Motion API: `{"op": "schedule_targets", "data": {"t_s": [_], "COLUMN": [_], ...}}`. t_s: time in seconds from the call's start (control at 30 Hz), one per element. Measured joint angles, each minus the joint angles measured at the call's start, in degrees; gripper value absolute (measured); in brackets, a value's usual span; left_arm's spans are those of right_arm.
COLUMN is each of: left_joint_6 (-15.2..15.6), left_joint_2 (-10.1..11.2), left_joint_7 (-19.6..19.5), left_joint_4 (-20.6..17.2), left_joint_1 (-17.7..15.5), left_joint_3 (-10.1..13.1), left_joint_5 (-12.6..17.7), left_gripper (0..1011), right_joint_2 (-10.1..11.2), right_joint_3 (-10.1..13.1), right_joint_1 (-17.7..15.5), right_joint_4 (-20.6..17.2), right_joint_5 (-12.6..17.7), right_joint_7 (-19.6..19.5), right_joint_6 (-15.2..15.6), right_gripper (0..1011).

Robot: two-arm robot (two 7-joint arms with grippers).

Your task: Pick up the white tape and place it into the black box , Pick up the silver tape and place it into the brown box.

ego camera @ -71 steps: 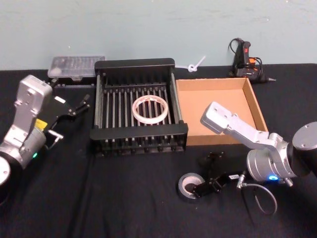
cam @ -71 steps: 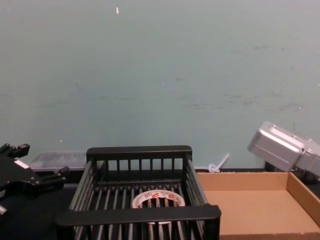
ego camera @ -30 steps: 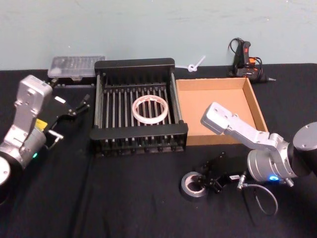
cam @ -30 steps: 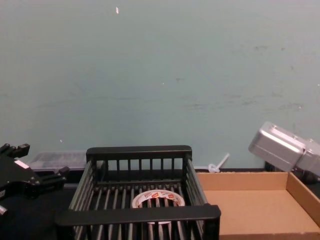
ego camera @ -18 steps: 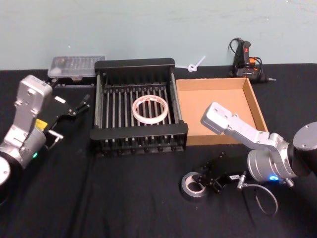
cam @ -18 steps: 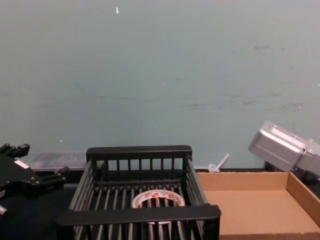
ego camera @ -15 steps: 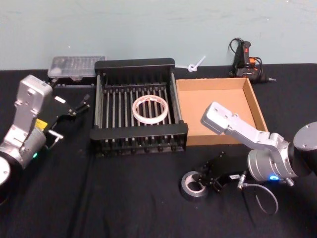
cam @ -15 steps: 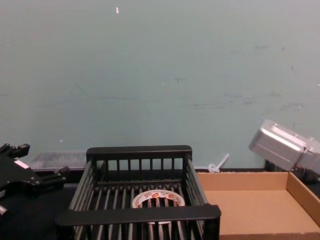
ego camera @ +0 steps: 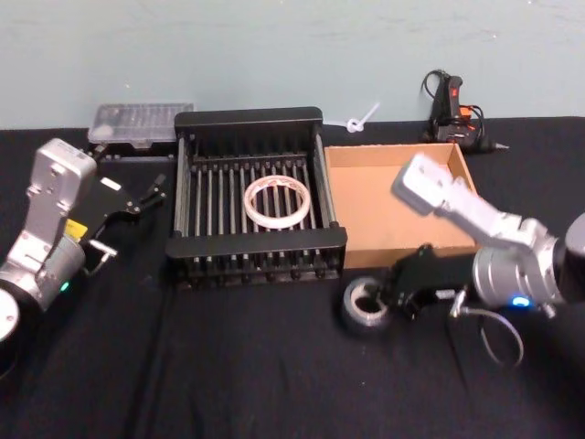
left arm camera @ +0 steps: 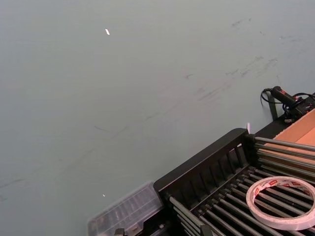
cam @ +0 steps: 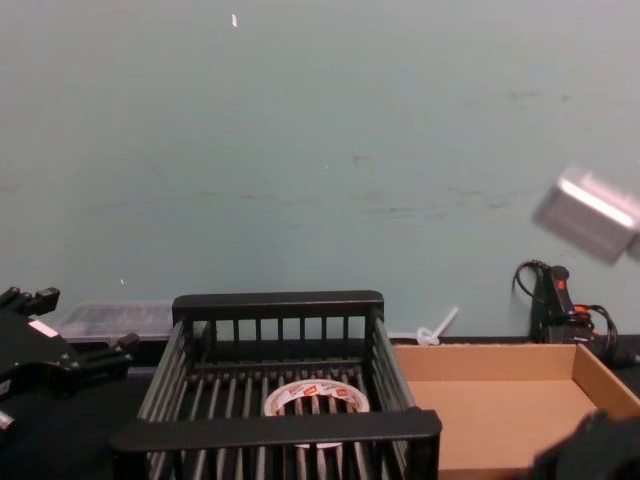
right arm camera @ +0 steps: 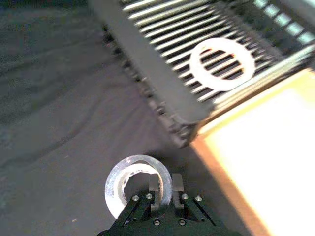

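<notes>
Lifted since 0.5 s ago, silver tape (ego camera: pixel 364 305) rides pinched in right claw (ego camera: pixel 388 299) toward brown box (ego camera: pixel 462 197) | white tape (ego camera: pixel 277 202) already in black box (ego camera: pixel 256 242), 1 of 2 done | left claw (ego camera: pixel 137 197) parked, spread, beside crate

— Head camera's up high, looking forward and down: the whole black worktop (ego camera: pixel 228 366) spreads out, black box (ego camera: pixel 256 197) centre, brown box (ego camera: pixel 398 197) to its right, wall across the top.

— Chest camera sits much lower, level across the worktop, so the black box (cam: pixel 278 375) shows side-on, slats first, the brown box (cam: pixel 500 410) beside it, wall above.

— Left wrist?

— Tilted upward from the left, mostly wall, catching a corner of the black box (left arm camera: pixel 221 172) and the white tape (left arm camera: pixel 280 201) inside.

— Right wrist?

— Closest of all, looking down over the right tool (right arm camera: pixel 166 189) at the silver tape (right arm camera: pixel 137 184). It shares the black box (right arm camera: pixel 162 73) with the others.
</notes>
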Motion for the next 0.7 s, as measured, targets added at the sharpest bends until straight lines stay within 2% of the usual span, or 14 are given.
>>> {"op": "schedule_targets", "data": {"t_s": [0.27, 0.7], "left_joint_6": [0.0, 0.0], "left_joint_2": [0.0, 0.0], "left_joint_7": [0.0, 0.0], "left_joint_4": [0.0, 0.0], "left_joint_1": [0.0, 0.0], "left_joint_3": [0.0, 0.0], "left_joint_5": [0.0, 0.0], "left_gripper": [1001, 1002], "right_joint_2": [-1.16, -6.19], "right_joint_3": [2.94, 5.74], "right_joint_1": [1.23, 5.46], "right_joint_4": [1.45, 10.9], "right_joint_5": [0.21, -2.22], "right_joint_7": [-2.51, -6.29], "right_joint_6": [-0.29, 1.21], "right_gripper": [159, 159]}}
